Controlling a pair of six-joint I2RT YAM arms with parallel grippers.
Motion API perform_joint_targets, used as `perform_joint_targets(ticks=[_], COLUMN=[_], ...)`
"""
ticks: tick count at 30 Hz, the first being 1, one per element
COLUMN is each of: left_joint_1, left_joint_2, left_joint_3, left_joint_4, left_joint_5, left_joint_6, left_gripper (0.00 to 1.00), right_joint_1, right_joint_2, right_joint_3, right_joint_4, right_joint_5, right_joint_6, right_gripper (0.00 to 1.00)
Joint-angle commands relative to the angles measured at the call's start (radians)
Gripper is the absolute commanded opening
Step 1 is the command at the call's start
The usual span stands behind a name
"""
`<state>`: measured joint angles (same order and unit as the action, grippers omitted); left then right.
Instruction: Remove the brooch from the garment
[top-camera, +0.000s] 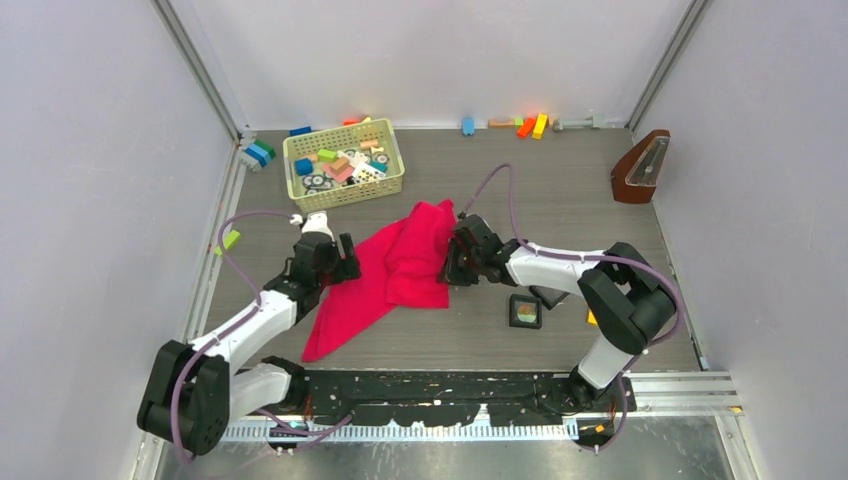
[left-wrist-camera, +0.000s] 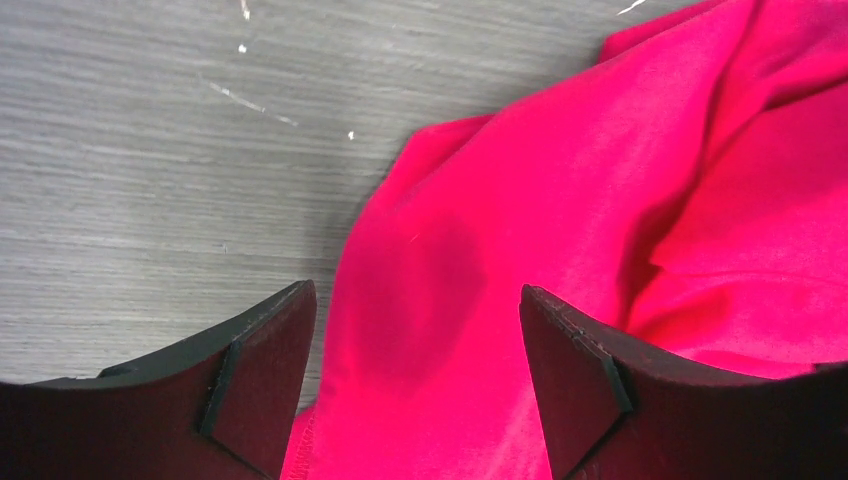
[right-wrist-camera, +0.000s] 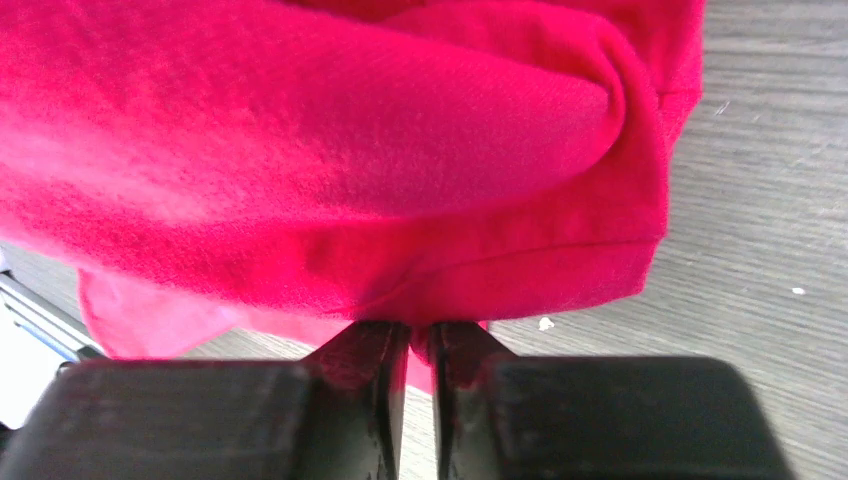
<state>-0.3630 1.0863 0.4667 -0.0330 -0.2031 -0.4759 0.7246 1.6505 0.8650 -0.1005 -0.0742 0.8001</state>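
Right gripper (right-wrist-camera: 420, 335): jaws almost together, clamped on a fold at the hem of the garment (right-wrist-camera: 350, 150). Red cloth fills the narrow slit between the two fingers.
Right gripper position: at the garment's right edge, low over the table (top-camera: 560, 190). The arm reaches in from the right.
Left gripper (left-wrist-camera: 415, 300): jaws spread wide, nothing between them.
Left gripper position: over the garment's left edge, one finger above bare table and the other above cloth. Whether the fingertips touch the cloth cannot be determined.
Garment: crumpled, bright crimson-pink, lying on the table between the two grippers. There is a bulky folded mass at the right and a flatter tail running toward the near left.
Brooch (top-camera: 525, 314): a small round pale piece with green and orange tints, lying inside a black square tray (top-camera: 525, 298). It is off the garment, to its near right, just in front of the right forearm. Finer detail is too small to make out.
Basket (top-camera: 345, 195): pale yellow mesh, beyond the garment, holding coloured blocks.
Loose blocks (top-camera: 530, 125): in a row along the far wall.
Brown wedge-shaped object (top-camera: 640, 168): upright at the far right, well apart from the garment.
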Motion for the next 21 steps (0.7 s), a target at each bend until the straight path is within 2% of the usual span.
perform_joint_targets(ticks=[1, 2, 3, 7, 9, 12, 17, 18, 21], left_joint_1=[0.044, 0.051, 0.057, 0.078, 0.087, 0.091, 0.091, 0.091, 0.091], left_joint_2=[0.051, 0.060, 0.066, 0.104, 0.125, 0.156, 0.151, 0.132, 0.068], left_joint_3=[0.013, 0.015, 0.014, 0.017, 0.021, 0.033, 0.053, 0.045, 0.022], left_joint_4=[-0.007, -0.005, 0.001, 0.020, 0.027, 0.027, 0.025, 0.027, 0.052], left_joint_5=[0.061, 0.072, 0.086, 0.149, 0.188, 0.251, 0.275, 0.262, 0.213], left_joint_6=[-0.046, -0.050, -0.053, -0.061, -0.061, -0.037, 0.006, 0.006, -0.009], left_gripper=[0.77, 0.77, 0.77, 0.75, 0.70, 0.53, 0.03, 0.00, 0.00], right_joint_1=[0.005, 0.004, 0.003, -0.007, -0.016, -0.033, -0.061, -0.076, -0.111], right_joint_2=[-0.013, -0.037, -0.052, -0.161, -0.246, -0.330, -0.473, -0.487, -0.556], right_joint_3=[0.046, 0.045, 0.047, 0.053, 0.048, 0.039, 0.027, 0.027, 0.027], right_joint_4=[0.050, 0.041, 0.012, -0.099, -0.153, -0.233, -0.360, -0.401, -0.464], right_joint_5=[0.001, 0.022, 0.034, 0.129, 0.166, 0.219, 0.336, 0.348, 0.377], right_joint_6=[0.018, 0.015, 0.004, -0.031, -0.045, -0.057, -0.053, -0.047, -0.039], right_gripper=[0.09, 0.03, 0.02, 0.00, 0.00, 0.00, 0.00, 0.00, 0.00])
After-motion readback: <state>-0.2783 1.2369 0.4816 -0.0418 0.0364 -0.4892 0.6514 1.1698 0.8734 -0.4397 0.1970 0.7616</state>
